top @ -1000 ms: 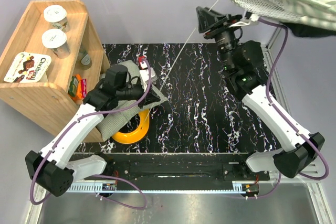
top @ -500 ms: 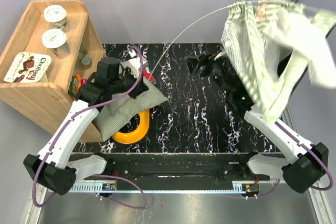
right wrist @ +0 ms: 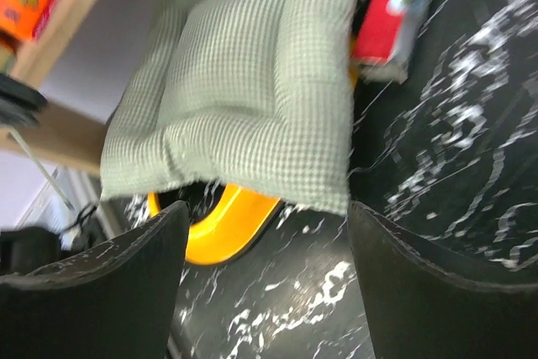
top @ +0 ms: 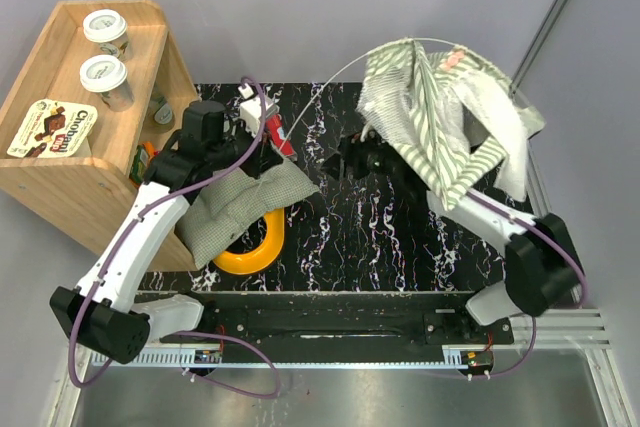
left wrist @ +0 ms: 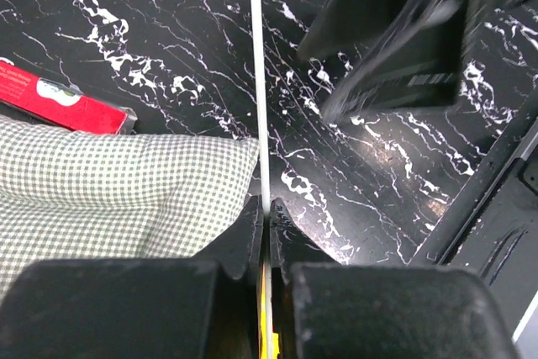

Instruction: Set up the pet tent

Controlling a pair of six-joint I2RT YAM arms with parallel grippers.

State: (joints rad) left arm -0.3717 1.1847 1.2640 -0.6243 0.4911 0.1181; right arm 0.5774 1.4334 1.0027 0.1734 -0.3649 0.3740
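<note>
The pet tent (top: 440, 112), green-and-white striped fabric with white lace, hangs crumpled at the back right and is draped over my right arm. One thin white pole (top: 345, 69) arcs from the fabric down to my left gripper (top: 272, 154). In the left wrist view the left gripper (left wrist: 267, 212) is shut on that pole (left wrist: 257, 81), which runs straight up from between the fingers. My right gripper (top: 352, 155) sticks out from under the fabric. In the right wrist view the right gripper (right wrist: 269, 266) is open and empty, well above the black table.
A small-checked green cushion (top: 235, 209) lies on a yellow ring (top: 255, 247) at the left, also in the right wrist view (right wrist: 252, 73). A red packet (top: 277, 134) lies behind it. A wooden shelf (top: 60, 177) with yogurt cups stands at the far left.
The tent fabric has dropped from high at the upper right onto the right arm, above the table. The right gripper moved left and down. The left gripper shifted back, still holding the pole.
</note>
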